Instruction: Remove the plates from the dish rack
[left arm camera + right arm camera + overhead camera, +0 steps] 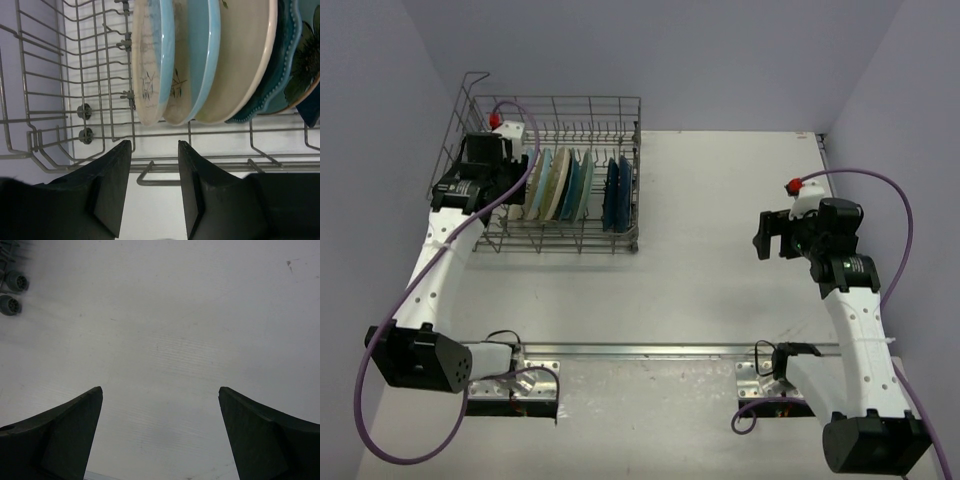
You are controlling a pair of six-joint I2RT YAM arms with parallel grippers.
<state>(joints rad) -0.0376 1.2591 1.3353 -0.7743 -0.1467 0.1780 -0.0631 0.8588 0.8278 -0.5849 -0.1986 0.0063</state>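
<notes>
Plates [235, 65] stand in dish rack [570, 120]; left claw [154, 145] part-open, right claw [160, 390] wide, both empty.

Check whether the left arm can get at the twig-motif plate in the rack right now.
Probably yes: the left gripper is at the dish rack, jaws apart and lined up with the twig-motif plate rim, nothing between them.

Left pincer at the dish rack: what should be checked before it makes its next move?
1. Left pincer lined up with the cream-and-blue plate: ok, its rim faces the gap.
2. Plate between the fingers: not ok, they stop short of it.
3. Only one plate in line: cannot tell, the next plate sits tight against it.
4. Dish rack wires out of the way: cannot tell, one crosses ahead.
5. Right pincer open, away from the rack: ok, over the table.
</notes>
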